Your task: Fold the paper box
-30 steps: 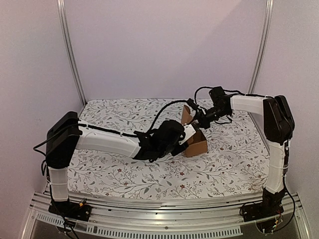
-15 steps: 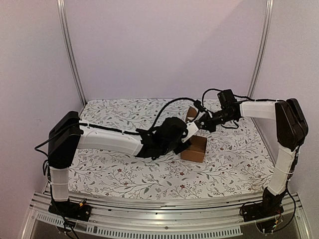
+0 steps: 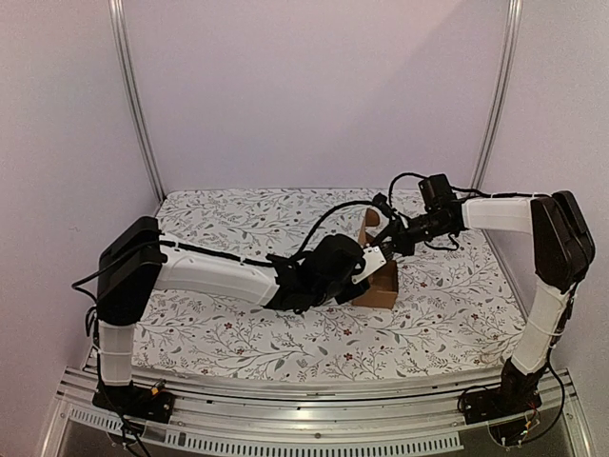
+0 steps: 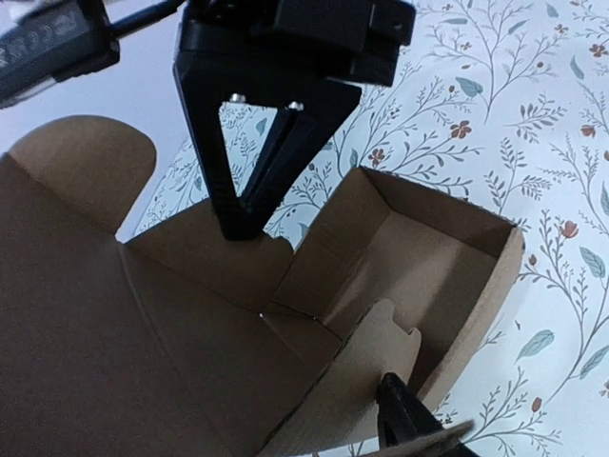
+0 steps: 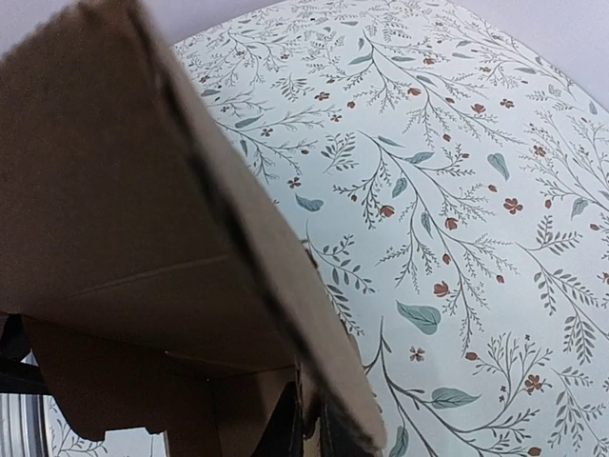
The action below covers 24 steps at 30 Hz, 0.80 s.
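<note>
The paper box [image 3: 385, 286] is brown cardboard, partly folded, open-topped, standing on the floral cloth. In the left wrist view its hollow [image 4: 419, 257] shows, with a wide flap at the left and a tabbed side flap [image 4: 381, 367] leaning inward. My right gripper [image 4: 243, 224] is shut on the far flap's edge. The right wrist view shows its two fingers pinching the cardboard [image 5: 124, 190] at the bottom, gripper [image 5: 310, 421]. My left gripper [image 3: 376, 267] reaches in from the left, jaws wide. One black finger [image 4: 404, 419] rests against the tabbed flap; the other is hidden.
The floral cloth [image 3: 457, 305] covers the whole table. Aluminium posts [image 3: 133, 105] rise at the back corners and a rail [image 3: 304, 419] runs along the near edge. Black cables [image 3: 328, 205] loop above the left arm.
The right arm has stretched and drawn its gripper back to the right with the flap. The left gripper and the box have shifted slightly right. The upright flap now sits lower.
</note>
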Motion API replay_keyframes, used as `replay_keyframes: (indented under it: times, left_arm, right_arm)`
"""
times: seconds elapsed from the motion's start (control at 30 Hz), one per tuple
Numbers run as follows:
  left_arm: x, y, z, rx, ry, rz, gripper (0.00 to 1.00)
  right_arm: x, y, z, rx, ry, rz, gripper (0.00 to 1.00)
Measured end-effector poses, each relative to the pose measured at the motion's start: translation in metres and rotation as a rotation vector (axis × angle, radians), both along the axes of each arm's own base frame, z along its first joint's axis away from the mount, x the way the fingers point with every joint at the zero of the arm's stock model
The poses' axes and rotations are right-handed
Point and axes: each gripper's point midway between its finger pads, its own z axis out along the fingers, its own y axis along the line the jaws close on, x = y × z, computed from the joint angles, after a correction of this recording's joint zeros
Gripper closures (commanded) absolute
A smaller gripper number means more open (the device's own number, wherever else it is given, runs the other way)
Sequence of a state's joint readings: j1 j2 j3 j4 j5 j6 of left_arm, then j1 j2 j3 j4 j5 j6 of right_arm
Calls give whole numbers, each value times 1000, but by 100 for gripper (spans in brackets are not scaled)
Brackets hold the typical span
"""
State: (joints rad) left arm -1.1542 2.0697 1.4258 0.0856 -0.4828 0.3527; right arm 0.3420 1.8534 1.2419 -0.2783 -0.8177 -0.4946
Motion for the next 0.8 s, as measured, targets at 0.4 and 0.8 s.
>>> replay_keyframes:
  times: [0.4, 0.8]
  left_arm:
    - [2, 0, 5, 15, -39, 1, 45]
    - [3, -1, 8, 32, -65, -12, 41]
  right_arm:
    - [-17, -9, -6, -55, 96, -16, 68]
    - [-35, -37, 13, -86, 125, -66, 57]
